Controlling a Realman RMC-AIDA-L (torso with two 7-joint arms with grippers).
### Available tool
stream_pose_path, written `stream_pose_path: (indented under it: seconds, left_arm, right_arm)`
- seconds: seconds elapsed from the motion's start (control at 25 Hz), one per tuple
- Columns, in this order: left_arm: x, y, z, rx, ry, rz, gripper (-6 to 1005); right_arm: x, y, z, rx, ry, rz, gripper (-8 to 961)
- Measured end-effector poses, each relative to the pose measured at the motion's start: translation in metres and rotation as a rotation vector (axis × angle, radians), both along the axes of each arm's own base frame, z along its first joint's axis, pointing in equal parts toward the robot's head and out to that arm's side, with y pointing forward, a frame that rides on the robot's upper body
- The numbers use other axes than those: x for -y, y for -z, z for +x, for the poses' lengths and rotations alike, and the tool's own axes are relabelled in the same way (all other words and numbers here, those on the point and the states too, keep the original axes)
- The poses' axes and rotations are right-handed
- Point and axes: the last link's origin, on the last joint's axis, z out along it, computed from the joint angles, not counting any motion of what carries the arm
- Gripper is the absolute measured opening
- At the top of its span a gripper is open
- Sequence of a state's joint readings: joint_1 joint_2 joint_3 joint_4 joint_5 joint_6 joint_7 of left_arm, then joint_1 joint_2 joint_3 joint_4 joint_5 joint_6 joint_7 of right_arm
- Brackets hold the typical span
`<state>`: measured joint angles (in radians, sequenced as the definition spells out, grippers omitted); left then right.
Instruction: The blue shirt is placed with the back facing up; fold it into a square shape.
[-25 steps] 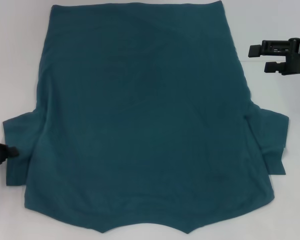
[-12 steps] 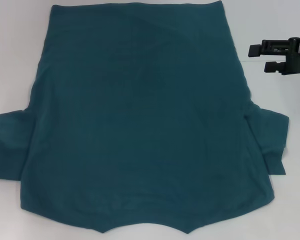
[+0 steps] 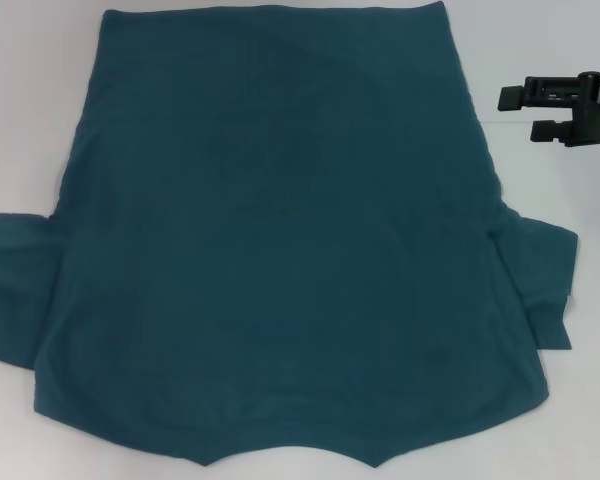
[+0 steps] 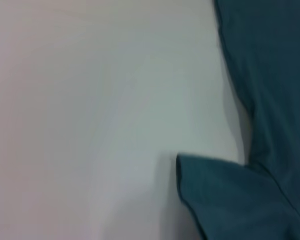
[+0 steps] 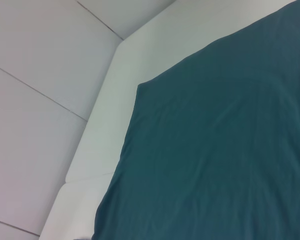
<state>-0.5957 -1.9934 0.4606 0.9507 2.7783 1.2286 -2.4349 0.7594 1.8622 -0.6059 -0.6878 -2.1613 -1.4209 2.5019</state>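
A plain white worktop carries the work, and the blue shirt covers most of it, spread flat with its plain side up. The hem lies at the far edge and the neckline points toward the robot. In the head view the sleeve on the robot's left lies open and flat, while the one on the right is partly doubled over on itself. The cloth looks a dark teal, soft, with only shallow wrinkles and no lettering showing.

No fold seems made yet, so the task appears to stand at its opening step: laying the garment out before the first fold. The right hand hovers beside the shirt's far right edge, apart from the cloth, its fingers spread and holding nothing. The left hand is outside every view; its wrist camera shows only the left sleeve, part of the shirt's body and bare worktop.

The next move likely calls for the left hand to keep drawing the left sleeve outward.
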Motion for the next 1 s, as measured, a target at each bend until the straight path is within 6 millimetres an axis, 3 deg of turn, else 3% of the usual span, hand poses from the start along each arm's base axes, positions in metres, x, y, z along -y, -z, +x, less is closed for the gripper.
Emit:
stream_pose_path:
  seconds: [0.64, 1.0]
  left_arm:
    - [-0.016, -0.024, 0.022, -0.093, 0.051, -0.05, 34]
    - [-0.021, -0.008, 0.066, 0.095, -0.043, -0.158, 41]
  right_arm:
    - [0.003, 0.001, 0.002, -0.003, 0.003, -0.009, 945]
    - [0.002, 0.002, 0.001, -0.004, 0.001, -0.01, 944]
